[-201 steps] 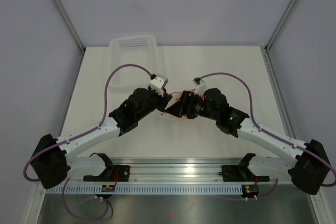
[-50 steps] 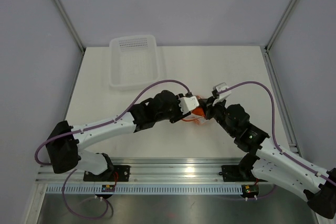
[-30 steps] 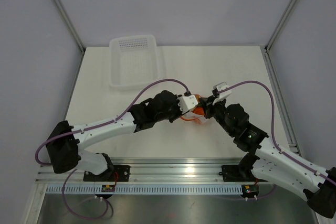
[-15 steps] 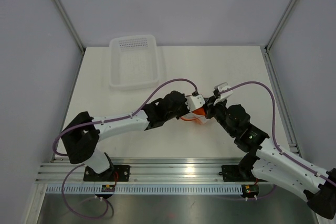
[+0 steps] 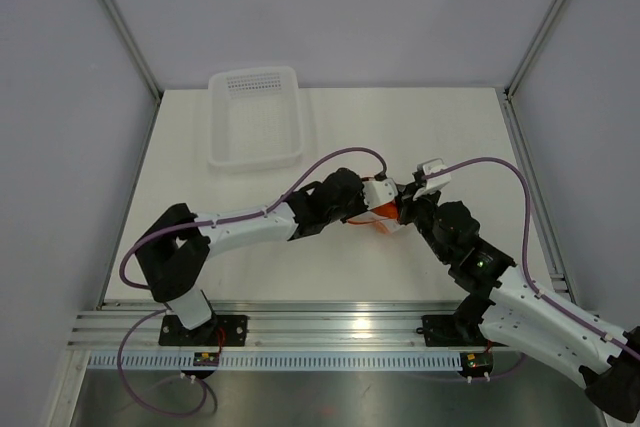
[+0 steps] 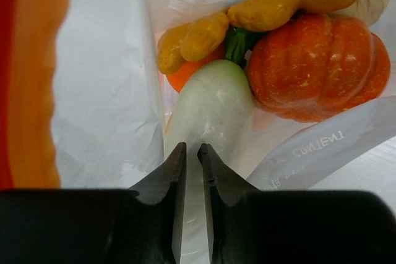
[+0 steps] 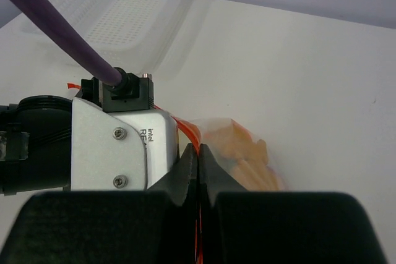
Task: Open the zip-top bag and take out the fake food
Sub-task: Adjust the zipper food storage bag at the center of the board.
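Left wrist view: the left tool (image 6: pixel 189 148) is inside the mouth of the zip-top bag (image 6: pixel 105 91). Its two dark fingers stand nearly together with only a thin slit between them, and whether any film is caught in that slit cannot be told. The fingertips lie over the middle of a white radish-like piece (image 6: pixel 213 106). Just past it the rest of the fake food (image 6: pixel 272 35) is packed at the far end of the bag. An orange ribbed pumpkin-like piece (image 6: pixel 318 63) sits to the right, with knobbly yellow pieces (image 6: pixel 192 41) above and to the left. The bag's red-orange zipper strip (image 6: pixel 28 72) runs down the left edge of the frame.

Right wrist view: the right tool (image 7: pixel 198 148) has its fingers pressed together, pinching the bag by its zipper edge. The thin red strip runs into the fingertips and shows again lower down between the fingers. The silver camera housing (image 7: pixel 114 146) of the left arm sits just to the left, with a purple cable (image 7: pixel 55 29) plugged into its top. The white perforated basket (image 7: pixel 124 10) stands well apart, at the far left of the table (image 7: pixel 309 78).

Top view: both arms meet right of the table's middle, their tools close together over the bag, which shows only as a patch of orange between them. The basket is at the back left
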Motion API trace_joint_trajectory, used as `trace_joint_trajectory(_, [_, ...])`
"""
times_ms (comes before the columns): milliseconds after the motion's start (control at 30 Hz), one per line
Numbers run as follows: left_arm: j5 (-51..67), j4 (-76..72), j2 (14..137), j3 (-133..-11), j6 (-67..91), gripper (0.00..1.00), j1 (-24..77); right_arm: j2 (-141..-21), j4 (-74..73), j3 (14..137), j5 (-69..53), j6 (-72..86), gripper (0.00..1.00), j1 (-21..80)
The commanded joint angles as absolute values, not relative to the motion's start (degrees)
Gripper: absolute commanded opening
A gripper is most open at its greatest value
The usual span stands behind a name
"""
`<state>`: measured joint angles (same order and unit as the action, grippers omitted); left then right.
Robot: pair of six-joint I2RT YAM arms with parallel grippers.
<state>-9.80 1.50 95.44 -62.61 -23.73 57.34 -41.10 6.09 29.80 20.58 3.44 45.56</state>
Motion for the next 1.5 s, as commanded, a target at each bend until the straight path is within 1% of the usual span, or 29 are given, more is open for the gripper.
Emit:
trace_joint_trajectory(0, [-6.07,8.78,97.91,-65.21,-23.21,0.20,57.57,-40.34,10.99,30.85,15.29,4.22,0.00,46.85])
trace_joint_trajectory(33, [-5.19,9.40,97.65,-65.13,-22.77,0.22,57.39,-40.34,10.99,30.85,15.38,4.22,0.00,46.93])
trace_joint_trajectory(67, [-4.49,9.49,96.95,-64.60,-22.50,0.28,56.96,-40.34,10.99,30.85,15.47,4.22,0.00,46.85])
trace_joint_trajectory(267, [0.69,3.70,91.68,-59.25,-19.95,0.30,54.41,-39.73,10.99,30.50,17.14,4.75,0.00,46.93])
trace_joint_trajectory(333, [2.98,1.16,89.57,-57.05,-19.34,0.29,53.79,-39.55,11.16,30.32,17.49,4.83,0.00,46.93])
trace_joint_trajectory(500, [3.34,-2.81,87.89,-53.97,-19.60,0.23,53.61,-40.34,11.16,30.32,18.46,5.19,0.00,46.67])
trace_joint_trajectory(633, [4.21,-6.67,84.74,-51.16,-20.30,0.23,53.61,-41.75,10.64,30.94,18.54,5.54,0.00,46.23])
trace_joint_trajectory(767, [4.92,-6.77,83.67,-50.10,-22.32,0.22,53.70,-41.40,10.55,30.85,19.33,6.06,0.00,45.97])
trace_joint_trajectory(900, [3.00,-3.35,87.09,-52.64,-23.11,0.22,53.96,-39.99,10.37,30.59,19.25,6.50,0.00,45.27])
trace_joint_trajectory(967, [2.29,-1.76,89.28,-53.78,-23.55,0.25,54.49,-39.73,10.11,30.85,19.25,6.68,0.00,45.00])
trace_joint_trajectory(1000, [1.24,-1.15,89.99,-53.96,-23.73,0.29,54.67,-39.38,10.02,30.94,18.99,6.77,0.00,44.83])
trace_joint_trajectory(1100, [0.27,-0.18,92.01,-55.37,-23.64,0.32,54.84,-39.03,9.67,31.11,18.81,6.94,0.00,44.82])
trace_joint_trajectory(1133, [0.26,-0.09,92.28,-55.46,-23.56,0.37,54.84,-38.76,9.67,31.03,18.81,7.03,0.00,44.74])
trace_joint_trajectory(1200, [0.18,-0.18,92.72,-55.72,-23.64,0.42,54.84,-38.41,9.58,31.03,19.16,7.21,0.00,44.65])
trace_joint_trajectory(1233, [0.26,-0.09,92.72,-55.55,-23.64,0.48,54.84,-38.41,9.41,31.03,19.51,7.29,0.00,44.56])
trace_joint_trajectory(1400, [0.26,-0.09,93.16,-55.10,-24.08,0.52,54.84,-38.67,8.88,31.38,20.21,8.17,0.00,43.95])
trace_joint_trajectory(1467, [-2.10,-0.17,94.65,-55.72,-24.08,0.54,54.84,-38.58,8.79,31.55,20.30,8.26,0.00,43.86])
